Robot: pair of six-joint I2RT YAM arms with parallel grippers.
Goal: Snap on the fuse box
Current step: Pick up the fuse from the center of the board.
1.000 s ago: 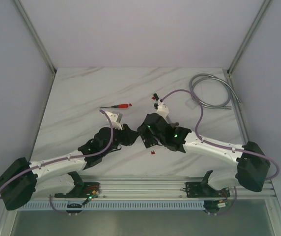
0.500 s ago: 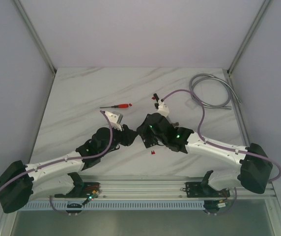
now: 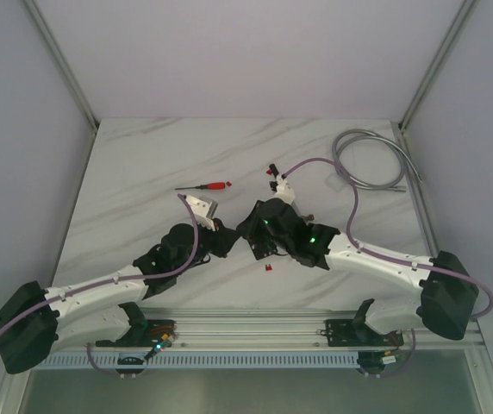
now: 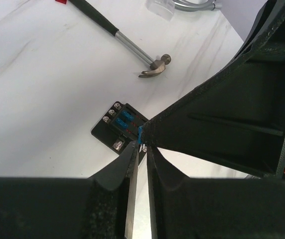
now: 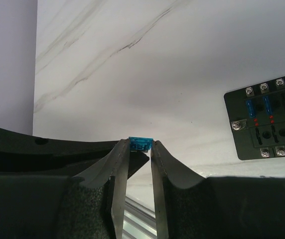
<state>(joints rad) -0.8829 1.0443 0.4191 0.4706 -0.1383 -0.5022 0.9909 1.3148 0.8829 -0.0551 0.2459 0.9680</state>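
Currently: right pincer (image 5: 140,145) pinching blue fuse (image 5: 140,143) (held up to the left one for a handover, I judge); left pincer (image 4: 141,147) nearly together, grip unclear to me; fuse box (image 5: 263,118) flat on worktop (image 5: 132,74).

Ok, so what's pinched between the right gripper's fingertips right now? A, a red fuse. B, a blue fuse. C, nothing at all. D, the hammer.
B: the right wrist view shows a small blue fuse clamped at the tips of the right gripper, while the fuse box lies apart from it on the table.
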